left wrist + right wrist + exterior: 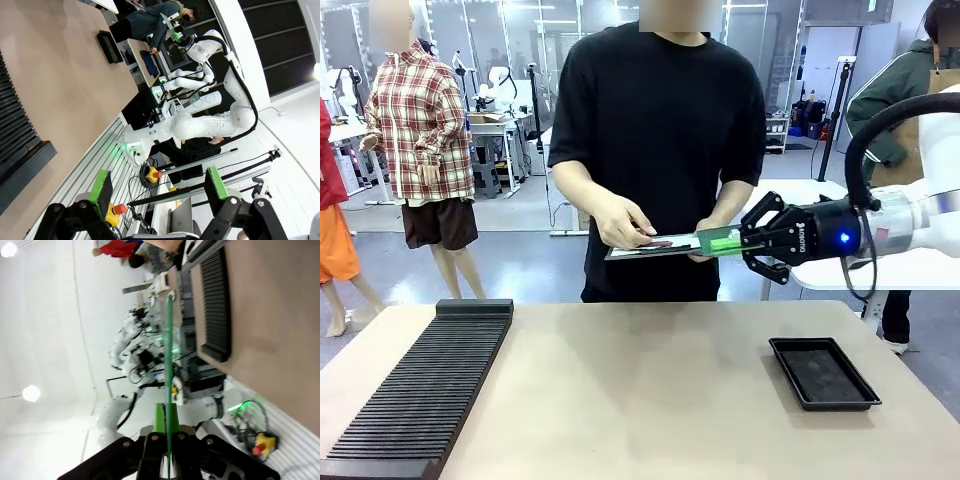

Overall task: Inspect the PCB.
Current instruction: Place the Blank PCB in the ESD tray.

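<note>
A: Holding the thin, flat, green rectangular PCB (712,242) edge-on, the right hand (752,240) is clamped on the board's near end, up in the air well above the beige surface (640,380).

B: And in the right wrist view?

A: The PCB (169,370) rises as a narrow green line straight up from between the pressed-together green pads (159,424).

B: Where is the person relative to the board?

A: Standing just behind it, in a black T-shirt. One of the person's hands (620,222) rests on a dark flat tablet (645,247) held just beside the PCB's far end (whether the two touch, I cannot tell).

B: The left hand?

A: Its green-padded fingers stand wide apart around nothing (157,189).

B: What lies under the board?

A: A shallow black rectangular tray (823,373) below it and toward the robot's right, and a long black ribbed rack (425,385) well apart on the left.
</note>
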Motion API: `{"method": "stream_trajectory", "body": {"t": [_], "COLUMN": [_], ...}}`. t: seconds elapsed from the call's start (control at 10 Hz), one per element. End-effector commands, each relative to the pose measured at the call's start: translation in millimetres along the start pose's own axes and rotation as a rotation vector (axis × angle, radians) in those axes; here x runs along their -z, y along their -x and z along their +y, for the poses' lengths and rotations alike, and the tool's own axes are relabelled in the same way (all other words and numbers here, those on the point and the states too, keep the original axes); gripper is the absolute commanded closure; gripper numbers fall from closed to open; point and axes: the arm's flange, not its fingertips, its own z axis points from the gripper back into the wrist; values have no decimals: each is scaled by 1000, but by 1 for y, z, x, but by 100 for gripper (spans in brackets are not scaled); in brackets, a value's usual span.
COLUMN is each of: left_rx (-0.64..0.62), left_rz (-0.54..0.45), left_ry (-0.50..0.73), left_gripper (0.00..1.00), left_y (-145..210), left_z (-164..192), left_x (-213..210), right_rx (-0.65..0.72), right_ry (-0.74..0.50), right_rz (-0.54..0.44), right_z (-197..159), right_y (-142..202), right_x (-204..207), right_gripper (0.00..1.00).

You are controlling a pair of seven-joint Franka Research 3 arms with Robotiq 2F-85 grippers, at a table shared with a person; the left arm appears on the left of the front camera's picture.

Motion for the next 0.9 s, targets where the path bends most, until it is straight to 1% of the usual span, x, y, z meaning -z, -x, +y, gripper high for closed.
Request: {"method": "stream_trajectory", "body": {"t": [0.0, 0.1, 0.2, 0.3, 0.5, 0.6, 0.7, 0.8], "left_rx": [5, 5, 5, 5, 5, 5, 5, 5], "left_rz": [-2, -2, -2, -2, -2, -2, -2, -2], "left_ry": [-2, -2, -2, -2, -2, -2, -2, -2], "left_gripper": [5, 5, 5, 5, 5, 5, 5, 5], "left_y": [0, 0, 0, 0, 0, 0, 0, 0], "left_z": [-1, -1, -1, -1, -1, -1, -1, -1], "left_x": [-1, -1, -1, -1, -1, -1, -1, -1], "right_rx": [-92, -158, -224, -248, -196, -180, -152, -131], "right_ry": [87, 149, 244, 354, 415, 456, 510, 595], "right_rz": [-79, -89, -182, -202, -159, -126, -100, -96], "right_z": [-22, -28, -33, -40, -52, -58, -66, -70], "right_y": [-3, -1, 2, 5, -3, -9, -17, -24], "right_x": [-26, -45, -67, -81, -104, -109, -111, -111], "right_gripper": [97, 97, 97, 97, 97, 97, 97, 97]}}
